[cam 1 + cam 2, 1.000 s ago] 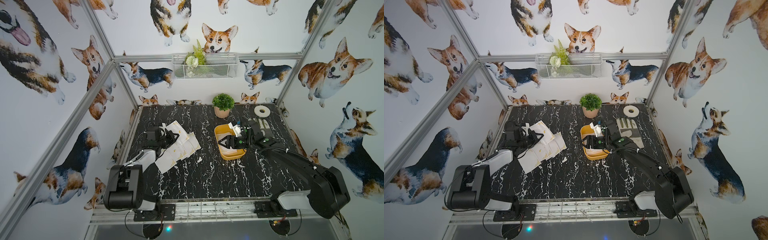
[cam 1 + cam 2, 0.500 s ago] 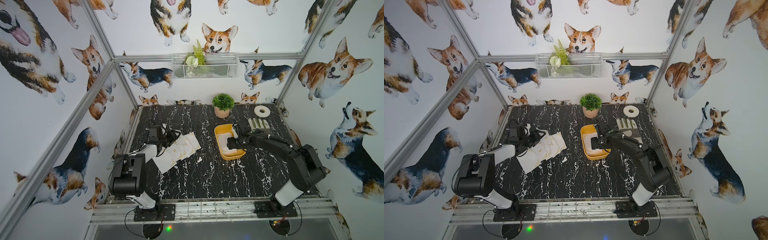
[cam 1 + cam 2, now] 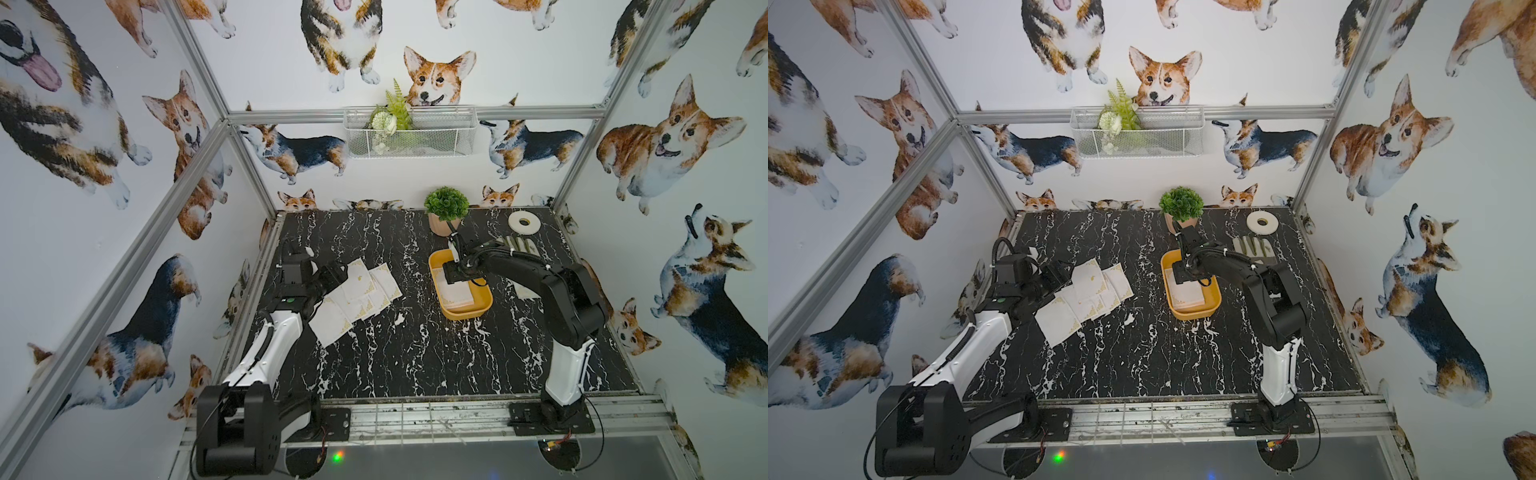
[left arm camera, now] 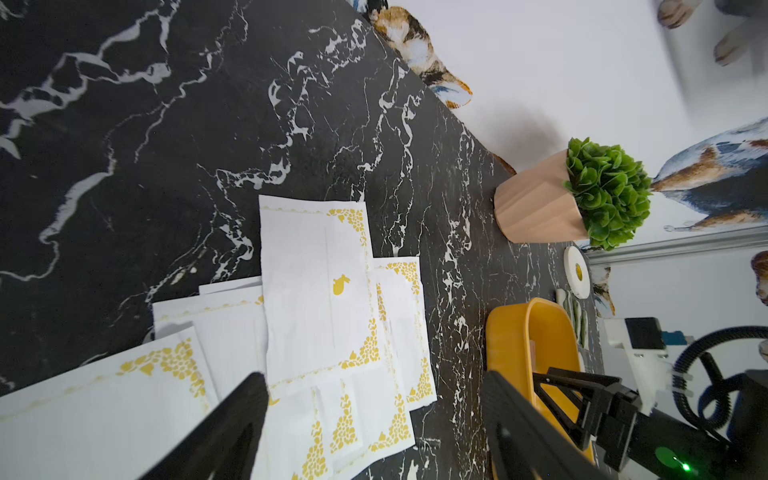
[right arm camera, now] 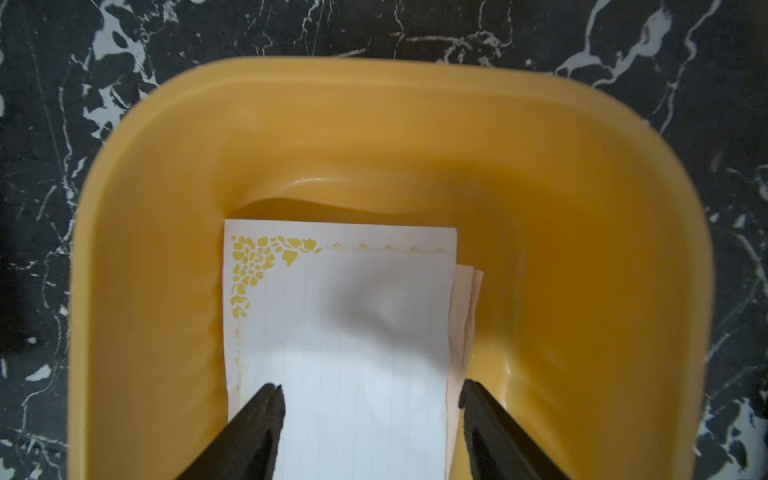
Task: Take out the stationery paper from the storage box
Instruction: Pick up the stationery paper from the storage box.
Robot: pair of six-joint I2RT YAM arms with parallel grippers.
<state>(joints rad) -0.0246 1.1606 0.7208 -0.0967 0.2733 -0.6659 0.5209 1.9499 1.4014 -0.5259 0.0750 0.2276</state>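
At lower centre of the right wrist view, the right gripper [image 5: 370, 388] stands spread and empty over the paper [image 5: 340, 332] in the box [image 5: 374, 137].
The top sheet lies flat on the box floor just ahead of the jaws, long axis running up the frame, its short width between the fingers; peach edges peek out at its right. It looks thin, limp, lined white with a gold corner; the box is glossy yellow, round-cornered. The left gripper [image 4: 372, 377], also spread and empty, hovers over loose sheets [image 4: 316, 282], farther off.
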